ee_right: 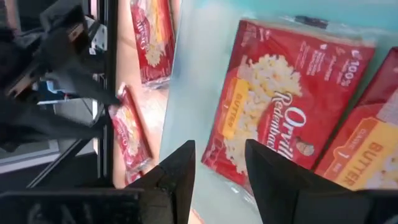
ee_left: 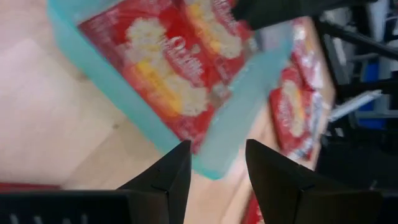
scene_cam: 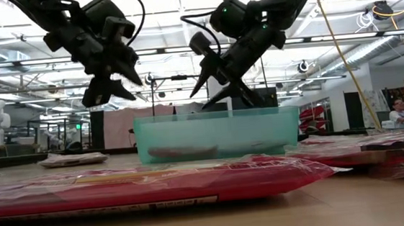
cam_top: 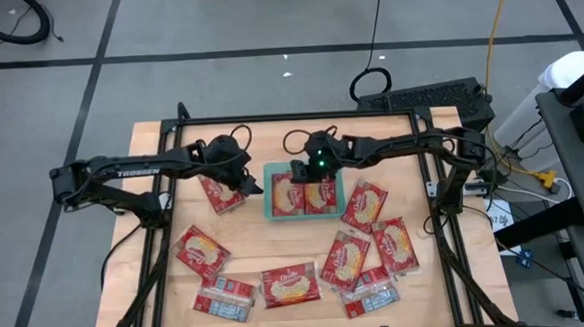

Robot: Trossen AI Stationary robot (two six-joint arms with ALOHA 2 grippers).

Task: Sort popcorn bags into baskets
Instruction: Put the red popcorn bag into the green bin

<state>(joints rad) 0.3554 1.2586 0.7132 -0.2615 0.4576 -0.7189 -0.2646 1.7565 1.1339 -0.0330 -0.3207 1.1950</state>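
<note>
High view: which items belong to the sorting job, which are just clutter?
Job:
- teal tray, two bags inside
- loose popcorn bags on the table
- left gripper, right gripper

Clutter:
- keyboard
- floor cables

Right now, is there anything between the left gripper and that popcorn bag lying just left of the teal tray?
Nothing visible blocks it. The left gripper hangs open and empty above the popcorn bag beside the tray, with only air below it. The right gripper is over the tray, off to the side.
</note>
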